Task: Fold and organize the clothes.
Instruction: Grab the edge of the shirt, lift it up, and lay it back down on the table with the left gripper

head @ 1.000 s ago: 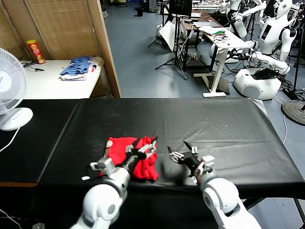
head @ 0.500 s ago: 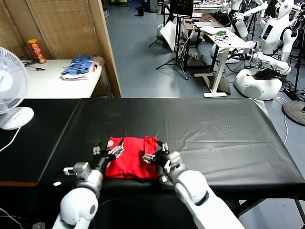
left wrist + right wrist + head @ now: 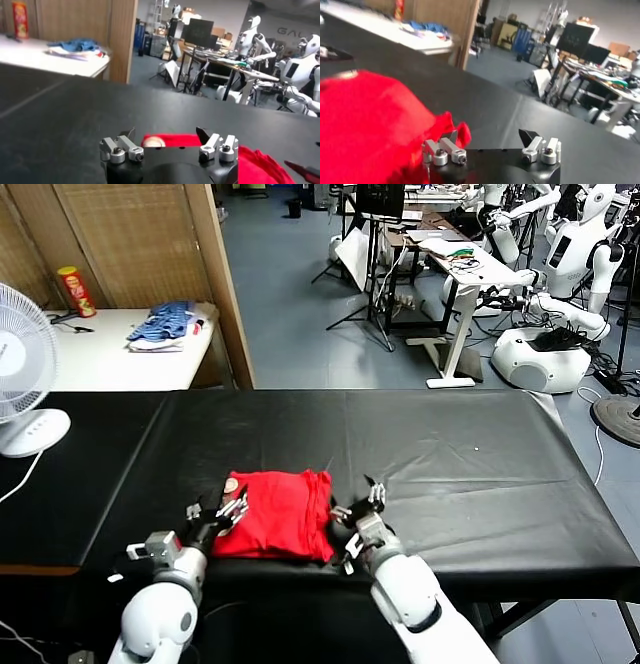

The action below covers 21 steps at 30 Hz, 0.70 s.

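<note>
Head view. Left gripper [image 3: 222, 510], at 7 o'clock of the frame centre, fingers spread and released, holding nothing, tips at the left edge of the red T-shirt [image 3: 272, 514]. Right gripper [image 3: 362, 502], at 5 o'clock, likewise spread and empty, just beside the shirt's right edge. The shirt lies folded in a compact block near the front edge of the black table [image 3: 450, 454]. At 10 o'clock, a white fan [image 3: 22, 374]; beyond it, a white side table [image 3: 110, 359] bearing a blue striped cloth pile [image 3: 162, 324] and a red canister [image 3: 75, 292].

Grey-blue floor [image 3: 290, 304]; wooden partition [image 3: 225, 284]; white side table [image 3: 110, 354]; white fan [image 3: 20, 354]; cluttered desks [image 3: 470, 264] behind.
</note>
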Motion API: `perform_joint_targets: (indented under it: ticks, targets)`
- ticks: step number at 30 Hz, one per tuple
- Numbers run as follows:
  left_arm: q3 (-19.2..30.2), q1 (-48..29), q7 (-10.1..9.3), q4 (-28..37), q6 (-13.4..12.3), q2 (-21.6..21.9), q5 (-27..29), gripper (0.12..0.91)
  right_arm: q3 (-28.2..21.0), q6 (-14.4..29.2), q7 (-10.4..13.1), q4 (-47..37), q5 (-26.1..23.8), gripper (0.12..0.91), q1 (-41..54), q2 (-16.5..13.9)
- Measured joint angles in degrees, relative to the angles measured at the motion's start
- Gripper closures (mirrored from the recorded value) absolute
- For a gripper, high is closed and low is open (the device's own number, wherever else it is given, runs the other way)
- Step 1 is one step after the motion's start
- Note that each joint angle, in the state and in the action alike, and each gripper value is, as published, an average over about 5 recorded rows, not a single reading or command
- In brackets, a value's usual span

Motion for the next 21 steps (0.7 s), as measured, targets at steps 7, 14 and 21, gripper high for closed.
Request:
perform_joint_targets:
  ticks: [7,14,21]
  targets:
    - [-2.4,0.1,0.04,2.1,-0.3,-0.5,-9.5,0.232,3.5,2.6,-1.1,3.9,4.7,0.227,-2.5,-1.0]
    - [-4.2,0.6,-0.22,3.1,0.4,-1.2,-20.8,0.232,4.7,3.6,-1.9,6.7,5.2,0.227,-4.3,-1.3]
    - [-4.9,1.5,-0.54,3.6,1.2,-1.3,-29.0,0.242,5.2,3.6,-1.9,7.3,5.2,0.227,-4.7,-0.9]
